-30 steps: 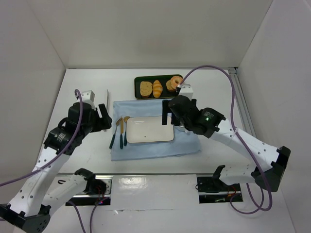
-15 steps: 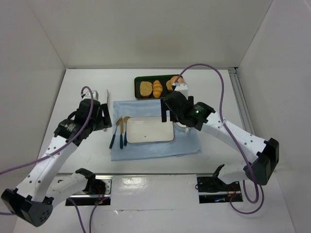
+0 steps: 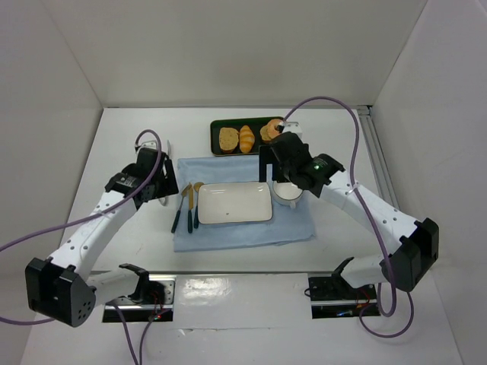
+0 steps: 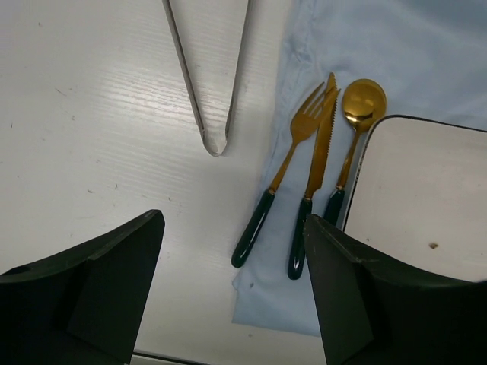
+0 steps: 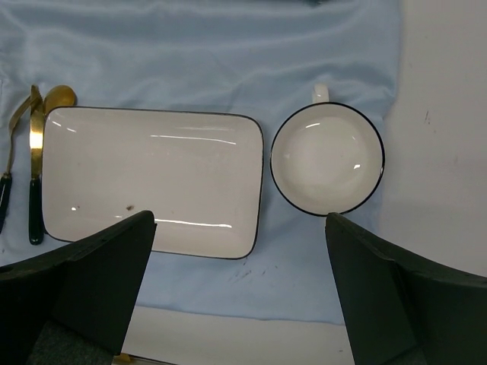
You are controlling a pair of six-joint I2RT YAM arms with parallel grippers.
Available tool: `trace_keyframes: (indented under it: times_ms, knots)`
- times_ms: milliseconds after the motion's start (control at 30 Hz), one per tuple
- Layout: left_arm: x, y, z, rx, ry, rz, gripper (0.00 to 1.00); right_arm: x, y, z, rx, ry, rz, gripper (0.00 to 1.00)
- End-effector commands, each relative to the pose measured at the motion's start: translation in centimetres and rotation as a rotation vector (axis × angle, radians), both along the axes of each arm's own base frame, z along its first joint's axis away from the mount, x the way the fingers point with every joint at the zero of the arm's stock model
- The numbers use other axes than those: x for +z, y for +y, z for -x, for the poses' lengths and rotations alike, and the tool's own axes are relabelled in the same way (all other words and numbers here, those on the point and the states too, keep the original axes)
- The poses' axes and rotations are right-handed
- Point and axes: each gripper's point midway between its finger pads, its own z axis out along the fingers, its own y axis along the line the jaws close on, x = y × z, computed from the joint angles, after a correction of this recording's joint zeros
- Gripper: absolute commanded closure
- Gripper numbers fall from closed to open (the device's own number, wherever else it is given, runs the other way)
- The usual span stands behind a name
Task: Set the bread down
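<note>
The bread [image 3: 228, 139] lies at the left end of a dark tray [image 3: 216, 148] at the back of the table, next to an orange croissant [image 3: 246, 138] and doughnuts [image 3: 269, 131]. It shows in neither wrist view. My right gripper [image 3: 268, 164] is open and empty, raised just in front of the tray, above the right end of the white rectangular plate [image 3: 233, 202]. In the right wrist view the right gripper [image 5: 240, 304] looks down on the plate [image 5: 152, 179]. My left gripper [image 3: 166, 186] is open and empty over the bare table left of the cloth; it also shows in the left wrist view [image 4: 232, 304].
A light blue cloth [image 3: 243, 232] carries the plate, a white cup [image 3: 288, 194] [image 5: 327, 158], and a gold fork, knife and spoon [image 3: 187, 207] [image 4: 316, 167]. Metal tongs [image 4: 205, 84] lie on the table left of the cloth. White walls enclose three sides.
My right gripper has moved back and to the right, toward the tray, uncovering the cup. My left arm has stretched out and its gripper has come down lower.
</note>
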Motion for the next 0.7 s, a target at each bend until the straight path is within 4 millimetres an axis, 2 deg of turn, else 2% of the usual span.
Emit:
trace_keyframes:
  times_ms: [0,267,400,633,667]
  knots:
    - [-0.8,0.6,-1.5,0.012,-0.015,0.008,0.13,2.6,0.1,-1.1,0.028,-0.078,-0.066,0.0]
    - [-4.1,2.1,-3.4,0.047,0.063,0.037,0.11,3.3,-0.2,-2.2,0.045,-0.085,-0.115,0.0]
    - [-6.3,2.3,-4.0,0.045,0.123,0.068,0.09,3.3,-0.6,-2.5,0.043,-0.073,-0.133,0.0]
    - [-8.3,2.7,-5.4,0.046,0.162,0.077,0.09,3.8,-0.9,-3.0,0.048,-0.08,-0.155,0.0]
    - [-9.1,2.5,-5.2,0.04,0.19,0.084,0.09,3.8,-1.0,-3.0,0.048,-0.08,-0.155,0.0]
